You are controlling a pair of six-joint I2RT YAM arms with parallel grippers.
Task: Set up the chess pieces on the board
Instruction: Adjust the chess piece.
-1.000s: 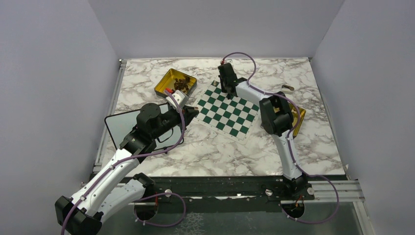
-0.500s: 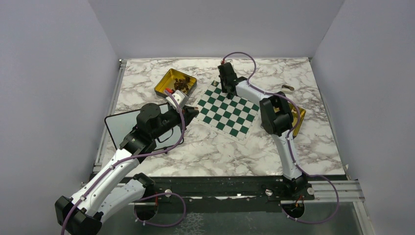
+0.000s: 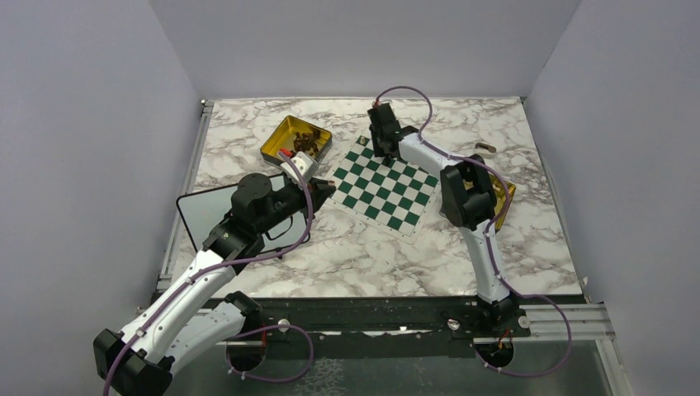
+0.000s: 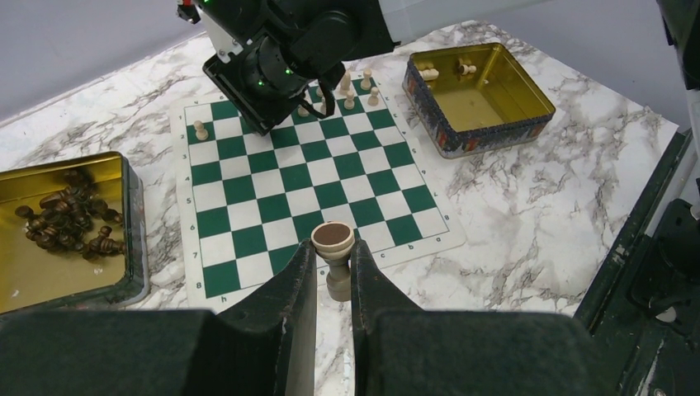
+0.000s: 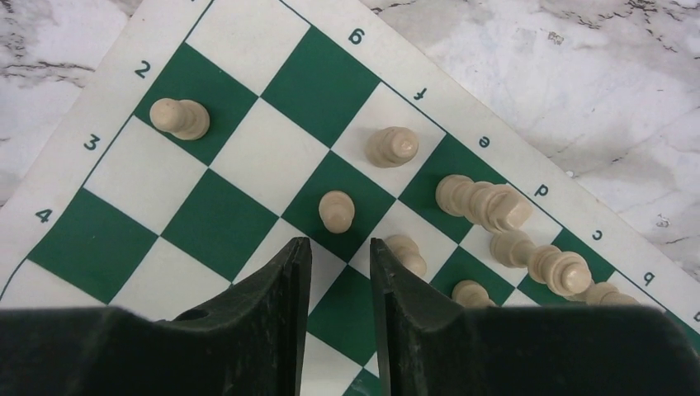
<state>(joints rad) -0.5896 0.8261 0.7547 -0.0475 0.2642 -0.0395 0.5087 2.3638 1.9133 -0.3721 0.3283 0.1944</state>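
Note:
The green and white board [image 3: 384, 183] lies at mid table and also shows in the left wrist view [image 4: 314, 177]. My left gripper [image 4: 332, 252] is shut on a beige chess piece [image 4: 333, 241], held base up just off the board's near edge; it also shows in the top view [image 3: 323, 190]. My right gripper [image 5: 340, 243] is open and empty, low over the board's far corner [image 3: 384, 151]. Several beige pieces stand there: pawns [image 5: 180, 118] [image 5: 337, 210] [image 5: 392, 146] and taller pieces [image 5: 483, 202] [image 5: 541, 257].
A gold tin [image 3: 281, 136] at the back left holds several dark pieces [image 4: 70, 223]. A second gold tin [image 4: 528, 87], right of the board, holds a few beige pieces [image 4: 429, 74]. A black-framed whiteboard [image 3: 206, 216] lies at the left under my left arm.
Almost nothing: the right arm has shifted very slightly over the board's far corner. The left gripper holds the beige piece in the same place.

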